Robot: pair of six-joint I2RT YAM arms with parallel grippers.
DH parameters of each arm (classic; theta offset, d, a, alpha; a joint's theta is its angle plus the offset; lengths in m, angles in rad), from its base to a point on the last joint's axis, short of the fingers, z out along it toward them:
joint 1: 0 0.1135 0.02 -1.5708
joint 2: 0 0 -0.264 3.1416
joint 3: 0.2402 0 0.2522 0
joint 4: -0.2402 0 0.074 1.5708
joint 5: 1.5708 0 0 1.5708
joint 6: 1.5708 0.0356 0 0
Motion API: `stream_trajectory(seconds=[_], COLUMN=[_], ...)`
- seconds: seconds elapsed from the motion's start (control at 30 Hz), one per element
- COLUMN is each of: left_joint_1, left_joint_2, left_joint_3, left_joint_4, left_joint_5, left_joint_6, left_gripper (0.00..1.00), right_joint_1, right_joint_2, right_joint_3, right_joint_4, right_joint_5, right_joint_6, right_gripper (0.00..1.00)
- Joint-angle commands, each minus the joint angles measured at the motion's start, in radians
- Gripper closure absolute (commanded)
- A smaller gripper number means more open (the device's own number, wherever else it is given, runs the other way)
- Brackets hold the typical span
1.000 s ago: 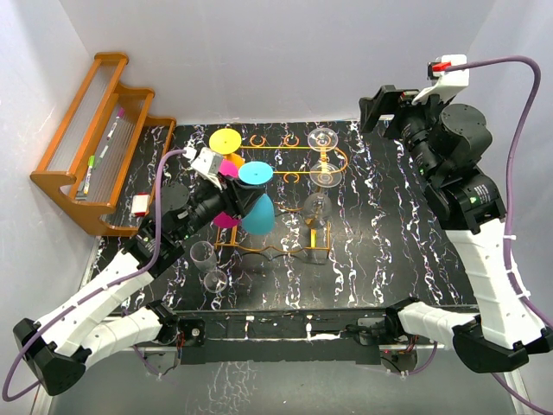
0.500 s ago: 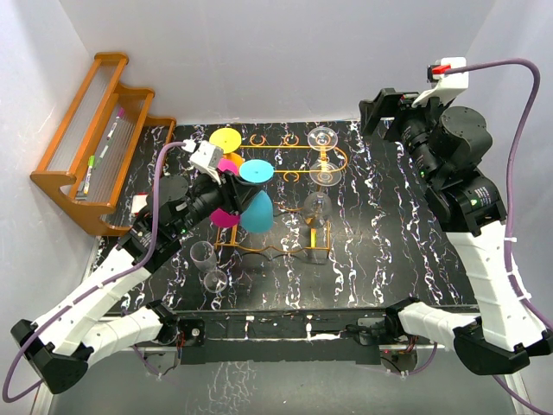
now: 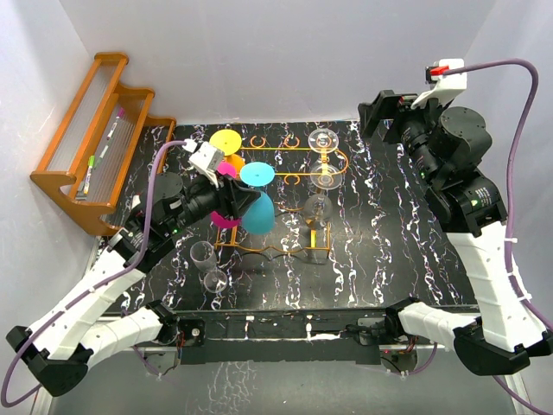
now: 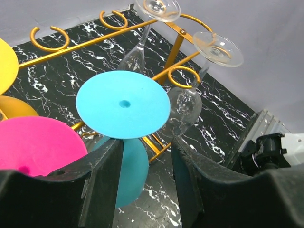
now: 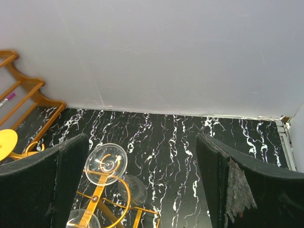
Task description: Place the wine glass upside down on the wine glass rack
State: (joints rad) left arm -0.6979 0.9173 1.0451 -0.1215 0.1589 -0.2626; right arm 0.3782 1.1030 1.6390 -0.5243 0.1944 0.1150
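**Black marbled desk (image 3: pixel 389 242): rack stock**

Thin orange-gold wire wine glass rack (image 3: pixel 276 148): carries stemware foot-up, bowls hanging so they drain. Contents: yellow glass (image 3: pixel 225 139), pink glass (image 4: pixel 38 142), clear glasses (image 4: pixel 211 47). Turquoise plastic wine glass (image 4: pixel 122 104): inverted on the rack, apparently seated. Left gripper (image 4: pixel 147 142): straddles its stem, jaws parted, holding nothing. Right gripper (image 5: pixel 142 142): raised clear, spread wide, empty.
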Motion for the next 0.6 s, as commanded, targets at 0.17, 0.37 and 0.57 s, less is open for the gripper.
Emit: stream_trajectory(seconds=[0.17,0.37,0.57], left_joint_1=[0.003,0.004,0.003], left_joint_2=[-0.077,-0.112,-0.136], left_joint_3=[0.064,0.058,0.108], left_joint_4=[-0.1,-0.144,-0.212], left_joint_5=[0.097,0.14,0.177], left_joint_6=[0.038,0.028,0.069], left_gripper=[0.55,0.55,0.49], right_joint_1=[-0.004,-0.003,-0.003], right_joint_2=[-0.037,-0.056,-0.065], right_joint_3=[-0.018,-0.051,-0.05], right_joint_4=[0.0,0.0,-0.028], right_joint_5=[-0.03,-0.048,-0.056], right_joint_6=[0.045,0.085,0.115], right_gripper=[0.02,0.02,0.02])
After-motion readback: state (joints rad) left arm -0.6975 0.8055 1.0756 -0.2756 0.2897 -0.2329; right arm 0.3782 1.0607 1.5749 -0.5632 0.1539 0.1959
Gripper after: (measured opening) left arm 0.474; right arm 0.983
